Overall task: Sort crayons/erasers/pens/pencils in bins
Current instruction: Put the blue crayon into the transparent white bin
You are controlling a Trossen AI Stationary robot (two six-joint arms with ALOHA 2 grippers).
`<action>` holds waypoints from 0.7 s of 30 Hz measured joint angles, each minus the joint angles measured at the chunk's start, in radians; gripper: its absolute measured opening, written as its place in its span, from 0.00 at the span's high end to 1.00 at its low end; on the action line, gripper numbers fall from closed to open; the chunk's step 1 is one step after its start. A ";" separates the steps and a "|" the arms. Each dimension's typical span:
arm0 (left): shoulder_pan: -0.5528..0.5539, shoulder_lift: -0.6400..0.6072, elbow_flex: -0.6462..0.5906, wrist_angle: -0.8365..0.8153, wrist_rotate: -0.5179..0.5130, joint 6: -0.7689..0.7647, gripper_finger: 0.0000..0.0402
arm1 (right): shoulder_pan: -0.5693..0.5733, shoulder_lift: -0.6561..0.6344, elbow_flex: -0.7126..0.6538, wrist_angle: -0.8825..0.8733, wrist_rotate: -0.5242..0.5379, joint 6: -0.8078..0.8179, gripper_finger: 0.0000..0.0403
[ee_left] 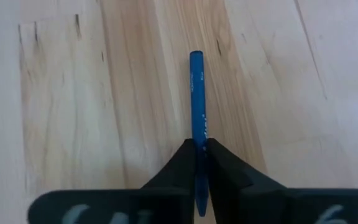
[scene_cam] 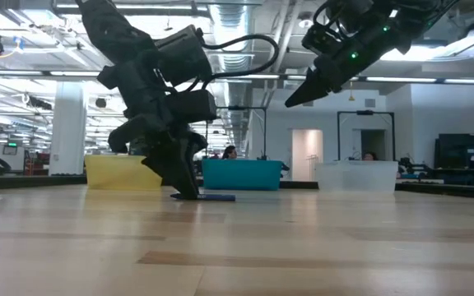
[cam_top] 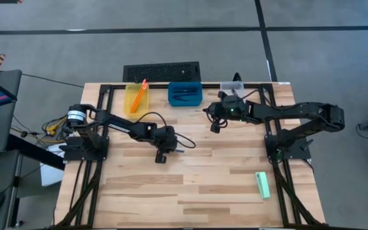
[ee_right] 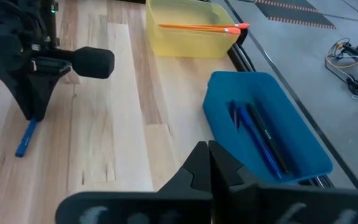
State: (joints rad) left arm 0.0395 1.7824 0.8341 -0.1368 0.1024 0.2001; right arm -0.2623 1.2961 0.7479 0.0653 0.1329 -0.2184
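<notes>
The left pincer (cam_top: 161, 155) is down on the worktop (cam_top: 203, 191) near its middle, its two fingers (ee_left: 182, 163) pressed narrow around a blue pen (ee_left: 196, 99). The pen lies flat on the wood, most of its length sticking out past the fingertips. In the low view the same pincer (scene_cam: 186, 191) stands with its tips at the boards and the pen (scene_cam: 212, 197) stretches out beside it along the surface.

The right pincer (cam_top: 214, 125) hangs in the air above the back half of the worktop, just in front of the blue bin (cam_top: 184, 94). Its fingers (ee_right: 199, 165) are drawn together with nothing between them.

Three bins stand in a row along the far edge. The yellow bin (cam_top: 135, 97) holds orange pencils (cam_top: 140, 95), which lean with their tips over its rim; the right wrist view shows them (ee_right: 199, 27) lying across the top of that bin (ee_right: 185, 38). The blue bin (ee_right: 263, 134) in the middle already carries several dark pens (ee_right: 260, 138) lying side by side on its floor. The clear bin (cam_top: 231, 87) sits to the right of it, partly hidden by the right arm, so what it holds cannot be made out.

A pale green eraser (cam_top: 262, 184) lies alone near the right front edge of the worktop, well apart from both pincers.
</notes>
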 joint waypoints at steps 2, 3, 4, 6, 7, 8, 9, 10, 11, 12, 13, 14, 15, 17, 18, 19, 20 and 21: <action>0.000 -0.005 -0.001 -0.001 -0.003 0.003 0.98 | 0.000 0.000 0.000 -0.004 0.000 0.000 1.00; 0.001 -0.009 -0.003 -0.005 -0.003 0.009 0.98 | 0.000 0.000 0.000 -0.006 0.000 0.000 1.00; 0.001 -0.015 -0.004 -0.008 -0.003 0.016 0.97 | 0.000 0.000 0.000 -0.009 0.000 0.000 1.00; 0.001 -0.032 -0.005 -0.019 -0.003 0.022 0.96 | 0.001 0.000 0.000 -0.019 0.000 0.001 1.00; 0.001 -0.042 -0.007 -0.031 -0.004 0.022 0.96 | 0.001 0.000 0.000 -0.025 0.000 0.001 1.00; 0.002 -0.055 -0.009 -0.051 -0.006 0.024 0.96 | 0.001 0.000 0.000 -0.032 0.000 0.001 1.00; 0.004 -0.069 -0.012 -0.071 -0.006 0.024 0.97 | 0.001 0.000 0.000 -0.041 0.000 0.001 1.00; 0.007 -0.081 -0.012 -0.091 -0.006 0.024 0.97 | 0.001 0.000 0.000 -0.050 0.000 0.001 1.00; 0.011 -0.094 -0.014 -0.110 -0.008 0.020 0.97 | 0.001 0.000 0.000 -0.061 0.000 0.001 1.00; 0.016 -0.106 -0.014 -0.129 -0.008 0.010 0.97 | 0.001 0.000 0.000 -0.071 0.000 0.001 1.00; 0.021 -0.119 -0.014 -0.144 -0.010 -0.002 0.98 | 0.001 0.000 0.000 -0.080 0.000 0.001 1.00; 0.027 -0.132 -0.014 -0.163 -0.010 -0.015 0.98 | 0.001 0.000 0.000 -0.089 0.000 0.001 1.00; 0.031 -0.144 -0.014 -0.183 -0.009 -0.025 0.98 | 0.001 0.000 0.000 -0.096 -0.001 0.001 0.99; 0.034 -0.168 -0.037 -0.189 0.005 -0.037 0.98 | 0.000 0.000 0.000 -0.100 -0.001 0.004 0.99; 0.034 -0.181 -0.057 -0.178 0.025 -0.040 0.98 | 0.000 0.000 0.000 -0.100 -0.002 0.008 0.99; 0.034 -0.194 -0.081 -0.162 0.045 -0.052 0.98 | 0.000 0.000 0.000 -0.100 -0.004 0.011 0.99; 0.034 -0.207 -0.105 -0.135 0.059 -0.064 0.98 | 0.000 0.000 -0.006 -0.089 -0.007 0.014 0.99; 0.034 -0.220 -0.129 -0.104 0.069 -0.078 0.98 | 0.000 -0.001 -0.023 -0.059 -0.012 0.016 0.99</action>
State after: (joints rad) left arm 0.0731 1.5629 0.7047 -0.2412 0.1711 0.1216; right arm -0.2619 1.2950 0.7253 0.0067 0.1213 -0.2026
